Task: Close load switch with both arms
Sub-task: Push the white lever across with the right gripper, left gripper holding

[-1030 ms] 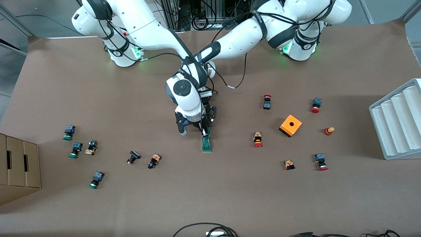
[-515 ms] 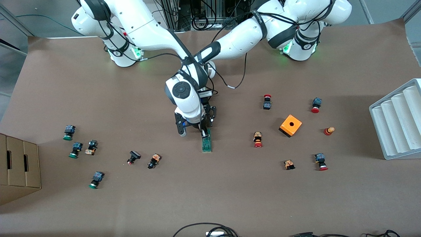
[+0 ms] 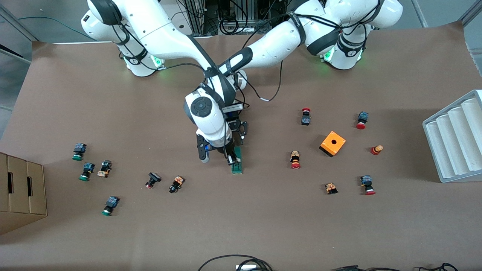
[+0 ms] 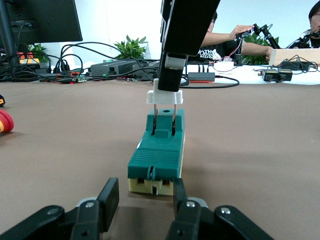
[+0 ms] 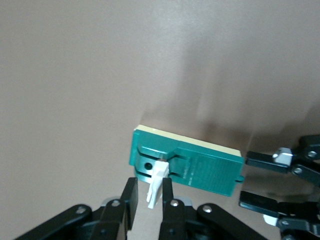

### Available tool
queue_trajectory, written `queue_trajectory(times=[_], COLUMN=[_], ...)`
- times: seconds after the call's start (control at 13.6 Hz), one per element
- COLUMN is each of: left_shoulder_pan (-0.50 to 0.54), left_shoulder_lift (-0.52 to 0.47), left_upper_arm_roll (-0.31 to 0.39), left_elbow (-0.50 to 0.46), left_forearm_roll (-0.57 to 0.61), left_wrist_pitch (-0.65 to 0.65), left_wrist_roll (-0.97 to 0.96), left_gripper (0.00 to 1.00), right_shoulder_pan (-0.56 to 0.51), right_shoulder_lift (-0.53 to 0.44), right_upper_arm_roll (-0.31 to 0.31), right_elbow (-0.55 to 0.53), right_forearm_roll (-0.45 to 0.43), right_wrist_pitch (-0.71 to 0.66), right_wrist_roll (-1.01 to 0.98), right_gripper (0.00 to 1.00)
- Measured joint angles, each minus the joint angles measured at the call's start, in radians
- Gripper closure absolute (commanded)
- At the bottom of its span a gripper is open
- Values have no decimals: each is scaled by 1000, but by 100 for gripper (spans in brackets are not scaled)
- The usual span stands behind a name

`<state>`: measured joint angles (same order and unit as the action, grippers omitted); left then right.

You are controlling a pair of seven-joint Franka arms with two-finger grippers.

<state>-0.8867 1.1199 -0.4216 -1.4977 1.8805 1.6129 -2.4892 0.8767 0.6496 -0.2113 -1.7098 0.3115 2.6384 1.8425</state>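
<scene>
Closing on the white lever (image 5: 156,183) with right gripper (image 5: 146,192); bracing the switch (image 3: 237,162) between left gripper's (image 4: 145,200) parted jaws. Light, rigid body; lever probably stiff, fragile.

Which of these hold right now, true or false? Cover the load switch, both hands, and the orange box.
1. The right hand is closing on the white lever of the load switch. True.
2. The left hand is shut tight on the load switch. False: its fingers are open at the switch's end.
3. The load switch lies flat on the table. True.
4. The orange box sits toward the right arm's end of the table. False: it is toward the left arm's end.
</scene>
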Motion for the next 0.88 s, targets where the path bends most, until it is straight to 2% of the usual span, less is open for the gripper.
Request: queue_trajectory(times=[0.22,0.88], left_shoulder_pan=[0,0], left_shoulder_lift=[0,0], left_upper_arm_roll=[0,0], left_elbow=[0,0], left_forearm_roll=[0,0], left_wrist_pitch=[0,0], left_wrist_roll=[5,7], left_gripper=[48,47], right_shoulder_pan=[0,0], right_shoulder_lift=[8,42], right_upper_arm_roll=[0,-2], right_elbow=[8,49], right_forearm_roll=[1,1], right_wrist_pitch=[-1,-6], right_wrist_roll=[0,1], right_gripper=[78,78])
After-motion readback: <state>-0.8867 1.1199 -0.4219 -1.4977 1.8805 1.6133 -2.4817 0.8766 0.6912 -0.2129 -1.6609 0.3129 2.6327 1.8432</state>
